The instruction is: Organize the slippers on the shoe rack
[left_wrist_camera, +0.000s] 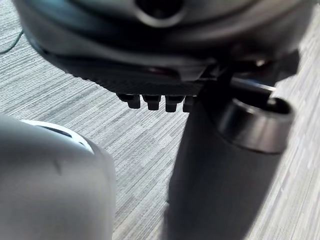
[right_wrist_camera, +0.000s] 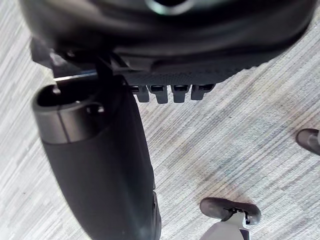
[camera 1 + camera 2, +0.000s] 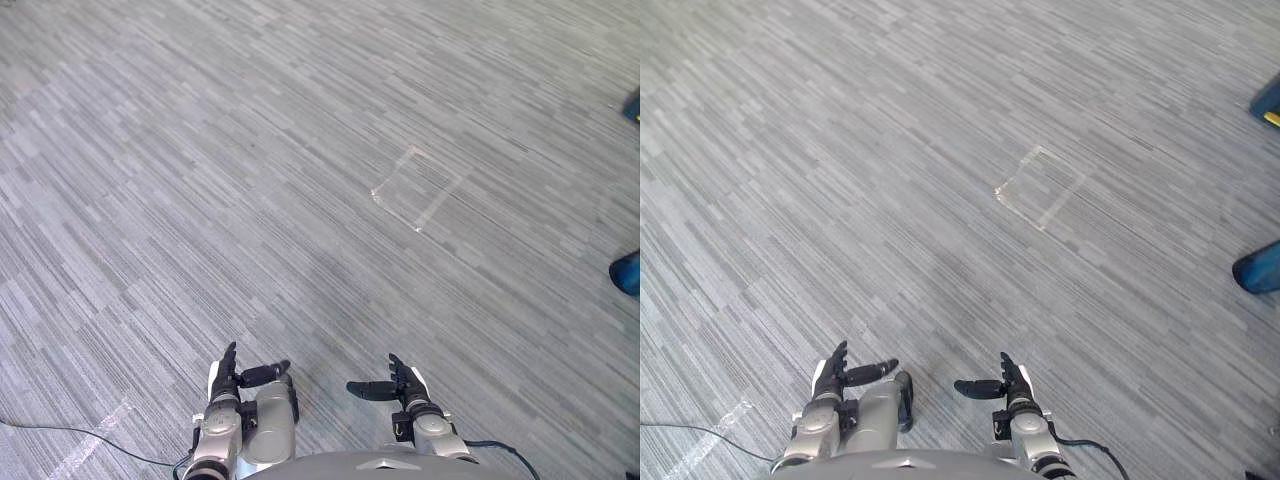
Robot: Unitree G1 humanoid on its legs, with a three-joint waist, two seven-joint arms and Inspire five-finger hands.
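Light is even & soft, bright overall; no single source can be made out. Carpet (image 3: 300,200) reads pale grey w/ no hard shadows, and the far part is a bit lighter than the near part. Tape square (image 3: 415,187) gives a faint pale sheen. In the wrist views, left hand (image 1: 150,75) & right hand (image 2: 165,65) are dark masses vs. bright carpet, w/ little surface detail and small glints on glossy curves. Carpet by right hand is brightest, approx. washed out toward one edge.
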